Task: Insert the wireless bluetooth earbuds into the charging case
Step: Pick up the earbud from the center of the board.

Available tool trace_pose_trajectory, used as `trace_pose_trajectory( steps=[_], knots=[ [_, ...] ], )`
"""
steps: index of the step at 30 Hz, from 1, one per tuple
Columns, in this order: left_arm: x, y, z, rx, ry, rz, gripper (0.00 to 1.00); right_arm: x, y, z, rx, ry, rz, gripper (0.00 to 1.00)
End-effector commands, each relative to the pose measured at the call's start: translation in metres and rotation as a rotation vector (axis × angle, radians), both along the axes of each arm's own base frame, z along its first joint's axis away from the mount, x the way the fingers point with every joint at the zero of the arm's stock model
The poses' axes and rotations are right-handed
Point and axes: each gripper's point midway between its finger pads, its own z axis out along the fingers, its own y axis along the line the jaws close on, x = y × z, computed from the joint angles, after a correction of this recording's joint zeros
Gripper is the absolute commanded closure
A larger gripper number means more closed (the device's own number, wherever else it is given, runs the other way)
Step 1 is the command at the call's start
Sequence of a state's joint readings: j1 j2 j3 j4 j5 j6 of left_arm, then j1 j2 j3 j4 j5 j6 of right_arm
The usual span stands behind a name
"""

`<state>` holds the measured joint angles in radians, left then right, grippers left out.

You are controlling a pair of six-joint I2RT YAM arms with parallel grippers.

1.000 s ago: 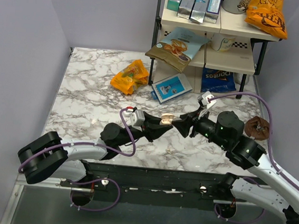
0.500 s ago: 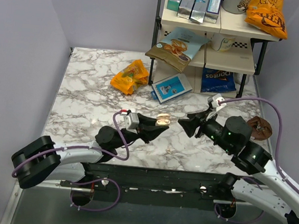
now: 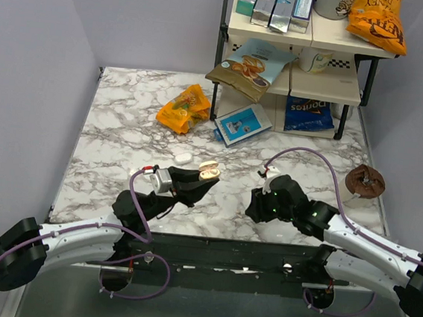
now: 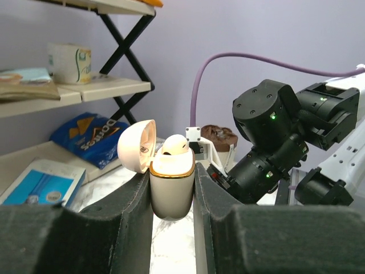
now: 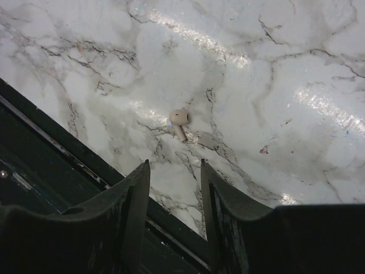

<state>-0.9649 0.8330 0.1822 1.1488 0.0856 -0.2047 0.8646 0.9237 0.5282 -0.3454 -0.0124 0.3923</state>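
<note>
My left gripper [image 4: 172, 191] is shut on the cream charging case [image 4: 171, 185] and holds it upright above the marble. The case's lid [image 4: 136, 145] is flipped open to the left, and one earbud [image 4: 174, 145] sits in the case. From above, the case [image 3: 209, 172] is at the table's middle front. My right gripper [image 5: 175, 167] is open and empty, pointing down at the marble near the front edge. A loose white earbud [image 5: 179, 120] lies just beyond its fingertips. In the top view my right gripper [image 3: 255, 206] hides that earbud.
A small white object [image 3: 182, 156] lies on the marble behind my left gripper. A white tub with a brown crumpled top sits at the right edge. An orange snack bag [image 3: 184, 108], a blue packet [image 3: 243, 123] and a shelf rack [image 3: 302, 70] stand at the back. The dark front rail [image 5: 57, 148] borders the table.
My right arm has pulled away from the case and swung down toward the table's front edge. My left gripper has drawn back and left with the case.
</note>
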Motion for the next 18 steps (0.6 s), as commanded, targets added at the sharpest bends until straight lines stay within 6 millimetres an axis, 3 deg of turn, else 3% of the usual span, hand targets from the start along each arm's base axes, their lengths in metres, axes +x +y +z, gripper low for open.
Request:
trace_pose_trajectory(
  steps=[1, 7, 18],
  knots=[
    [0.002, 0.002, -0.012, 0.027, 0.027, 0.022, 1.0, -0.002, 0.011, -0.009, 0.041, 0.056, -0.013, 0.53],
    [-0.002, 0.002, -0.014, 0.031, 0.035, 0.012, 1.0, 0.011, 0.033, -0.008, 0.028, 0.049, 0.018, 0.53],
    [-0.007, 0.012, -0.015, 0.027, 0.031, 0.029, 1.0, 0.024, 0.037, -0.031, -0.153, 0.054, 0.079, 0.46]
  ],
)
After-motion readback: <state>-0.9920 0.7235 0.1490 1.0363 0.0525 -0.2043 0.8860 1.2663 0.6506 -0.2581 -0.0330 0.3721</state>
